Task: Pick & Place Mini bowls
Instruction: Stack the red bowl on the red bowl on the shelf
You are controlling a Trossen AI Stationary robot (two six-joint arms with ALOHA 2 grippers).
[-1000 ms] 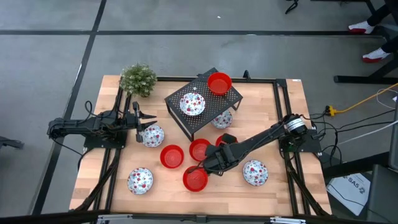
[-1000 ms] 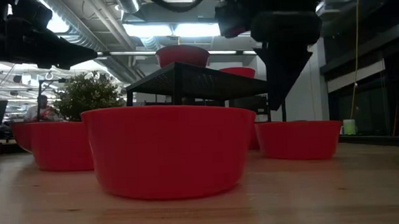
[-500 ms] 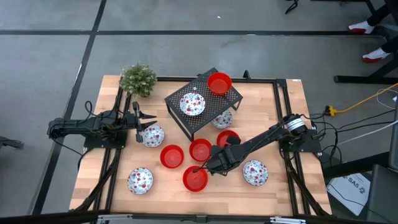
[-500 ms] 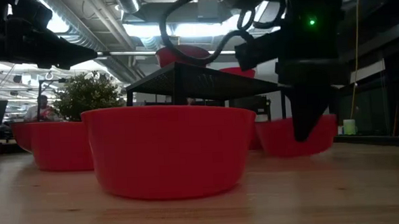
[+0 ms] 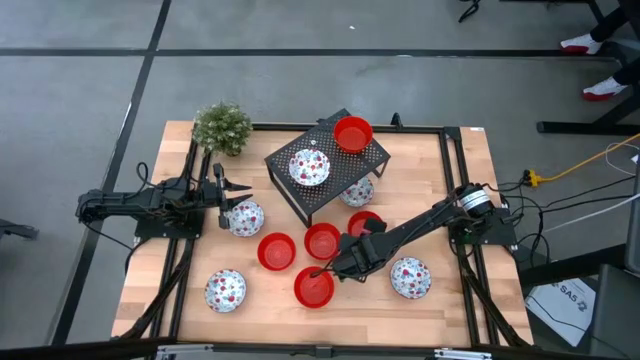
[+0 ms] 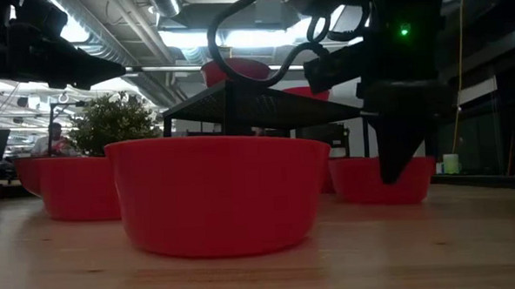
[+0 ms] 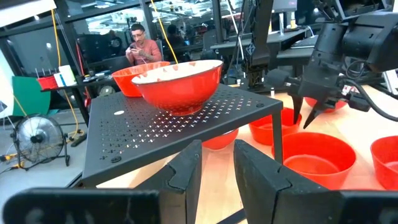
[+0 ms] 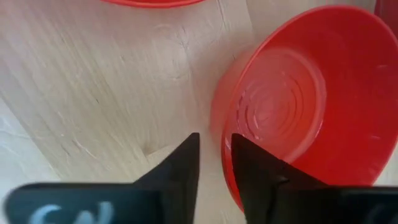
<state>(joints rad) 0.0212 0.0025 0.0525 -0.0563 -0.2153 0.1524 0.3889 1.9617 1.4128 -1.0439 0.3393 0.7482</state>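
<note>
My right gripper (image 8: 214, 163) at frame bottom, jaws narrow, straddling red bowl (image 8: 305, 99) rim, not yet clamped; close squarely before lifting.

Right arm: stretched low across the table, right gripper (image 5: 322, 270) pointing down, fingers narrowly apart.
Left arm: waits at the table's left edge, left gripper (image 5: 224, 192) slightly parted.

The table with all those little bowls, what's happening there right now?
The right gripper is down over the rim of a plain red bowl near the middle of the table, one finger inside and one outside the wall, seemingly about to grasp it. The left gripper waits by a speckled bowl on the left. Two bowls sit on the black rack, and others lie spread over the wood near it.
</note>
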